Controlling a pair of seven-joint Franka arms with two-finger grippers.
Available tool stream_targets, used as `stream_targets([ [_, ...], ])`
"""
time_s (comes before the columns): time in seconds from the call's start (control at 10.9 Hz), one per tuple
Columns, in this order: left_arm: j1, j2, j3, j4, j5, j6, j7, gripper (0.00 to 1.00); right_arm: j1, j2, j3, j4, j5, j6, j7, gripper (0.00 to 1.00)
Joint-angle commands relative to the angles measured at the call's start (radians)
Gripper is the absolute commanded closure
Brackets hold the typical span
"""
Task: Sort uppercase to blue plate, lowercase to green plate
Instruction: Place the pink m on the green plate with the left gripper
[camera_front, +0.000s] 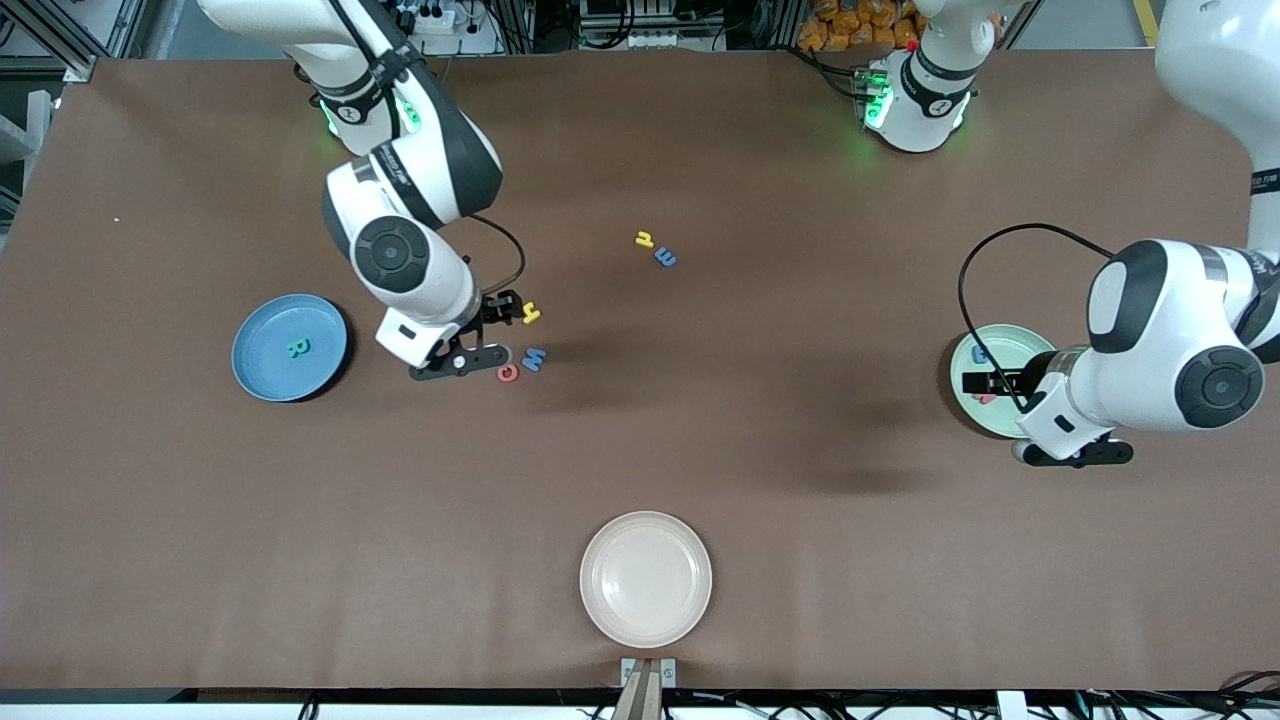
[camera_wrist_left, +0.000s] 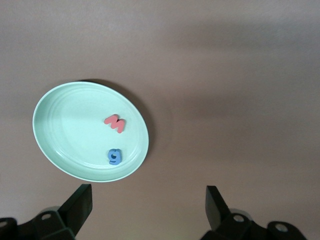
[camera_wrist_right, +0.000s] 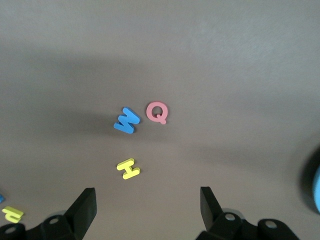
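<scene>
Both grippers are seen with fingers apart and nothing held. Right gripper (camera_wrist_right: 145, 212) is hung over the table just beside the yellow H (camera_wrist_right: 128, 169), blue W (camera_wrist_right: 126, 120) and red Q (camera_wrist_right: 157, 112), at about three o'clock from the blue plate (camera_front: 262, 385), where the green R (camera_front: 297, 348) lies. Left gripper (camera_wrist_left: 149, 210) is hung by the green plate (camera_wrist_left: 60, 130), in which the red w (camera_wrist_left: 115, 123) and blue g (camera_wrist_left: 115, 156) lie.

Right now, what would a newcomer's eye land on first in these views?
The right gripper hangs open over three loose capitals: yellow H, blue W, red Q. The left gripper hangs open by the green plate, which holds a red w and blue g. The blue plate, at the right arm's end, holds a green R.
</scene>
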Motion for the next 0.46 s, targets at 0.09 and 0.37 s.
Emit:
stream_targets([
  [0.09, 0.002, -0.035, -0.031, 0.021, -0.053, -0.025, -0.015, 0.00, -0.009, -0.079, 0.044, -0.242, -0.007, 0.231, 0.018, 0.08],
  [0.37, -0.037, -0.072, -0.037, -0.036, -0.073, -0.011, -0.059, 0.00, -0.008, -0.081, 0.090, -0.400, 0.007, 0.458, 0.041, 0.08],
])
